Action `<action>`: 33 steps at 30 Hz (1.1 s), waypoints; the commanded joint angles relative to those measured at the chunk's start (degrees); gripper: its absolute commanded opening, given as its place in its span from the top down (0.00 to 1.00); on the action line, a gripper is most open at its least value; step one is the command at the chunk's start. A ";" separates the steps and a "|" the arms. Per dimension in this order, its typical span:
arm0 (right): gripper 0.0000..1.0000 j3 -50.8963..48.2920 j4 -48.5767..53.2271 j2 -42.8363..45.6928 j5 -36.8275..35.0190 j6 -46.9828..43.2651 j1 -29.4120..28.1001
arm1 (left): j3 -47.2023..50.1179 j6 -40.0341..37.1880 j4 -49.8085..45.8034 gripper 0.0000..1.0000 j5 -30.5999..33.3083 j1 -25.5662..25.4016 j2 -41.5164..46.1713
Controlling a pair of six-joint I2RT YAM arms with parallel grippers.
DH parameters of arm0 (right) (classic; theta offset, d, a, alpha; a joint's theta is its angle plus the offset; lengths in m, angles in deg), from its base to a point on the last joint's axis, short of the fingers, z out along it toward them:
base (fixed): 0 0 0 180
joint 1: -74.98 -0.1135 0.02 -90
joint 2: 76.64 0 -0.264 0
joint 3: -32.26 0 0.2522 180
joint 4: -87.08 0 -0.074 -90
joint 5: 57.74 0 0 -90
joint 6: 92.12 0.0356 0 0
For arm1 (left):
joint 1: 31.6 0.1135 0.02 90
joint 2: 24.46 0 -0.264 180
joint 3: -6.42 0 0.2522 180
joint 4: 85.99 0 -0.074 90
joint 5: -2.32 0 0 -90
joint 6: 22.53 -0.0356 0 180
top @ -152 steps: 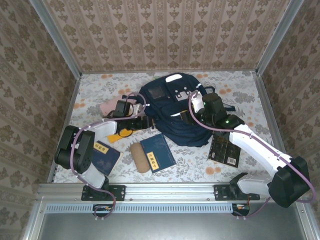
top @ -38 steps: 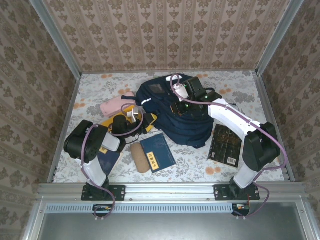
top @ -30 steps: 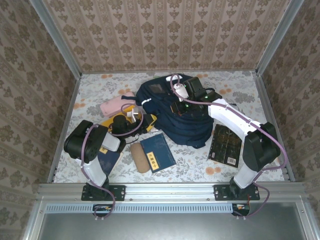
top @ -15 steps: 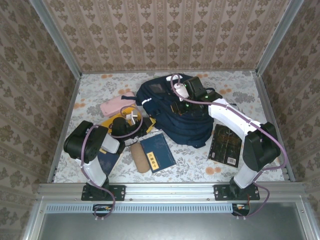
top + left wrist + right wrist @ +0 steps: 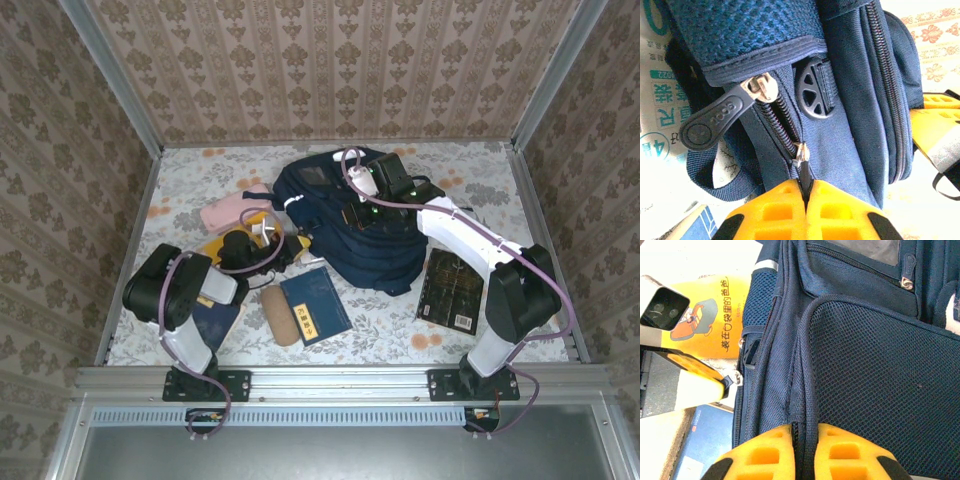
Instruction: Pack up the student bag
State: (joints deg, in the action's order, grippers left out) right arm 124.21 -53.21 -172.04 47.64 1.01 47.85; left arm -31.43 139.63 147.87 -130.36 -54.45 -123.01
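Observation:
The student bag (image 5: 375, 245) is a navy backpack lying in the middle of the table. My left gripper (image 5: 805, 184) is shut on the black pull tab of a zipper (image 5: 799, 155) on the bag's (image 5: 850, 100) side; from above it (image 5: 297, 244) sits at the bag's left edge. A second zipper pull (image 5: 715, 120) hangs loose just above. My right gripper (image 5: 806, 432) is shut on a mesh-edged seam of the bag (image 5: 875, 380), near its upper middle (image 5: 350, 218).
A yellow book (image 5: 715, 330) lies under my left arm. A blue book (image 5: 315, 305) and a tan case (image 5: 282, 315) lie in front of the bag, a pink pouch (image 5: 230, 212) at the left, a dark book (image 5: 450, 290) at the right.
My left gripper has closed on the zipper pull at the bag's left edge. The right arm has moved and closed its gripper on the bag.

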 commanded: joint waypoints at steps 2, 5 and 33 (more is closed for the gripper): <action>1.00 2.46 -1.62 1.06 -1.58 -1.45 0.59 | -3.78 -12.02 -17.08 1.00 -2.90 -0.28 8.96; 1.00 2.47 -1.66 1.01 -1.86 -1.55 0.60 | -7.99 -24.55 -38.23 1.00 -0.27 -2.63 16.44; 1.00 7.98 0.44 -5.84 1.12 13.88 -2.42 | -36.68 -57.61 -87.69 1.00 19.36 -28.81 10.09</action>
State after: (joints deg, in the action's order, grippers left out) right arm 129.13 -49.58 -176.63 47.55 8.25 45.68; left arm -64.74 86.13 63.48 -111.78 -81.25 -111.81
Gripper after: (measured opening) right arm 0.117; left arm 0.041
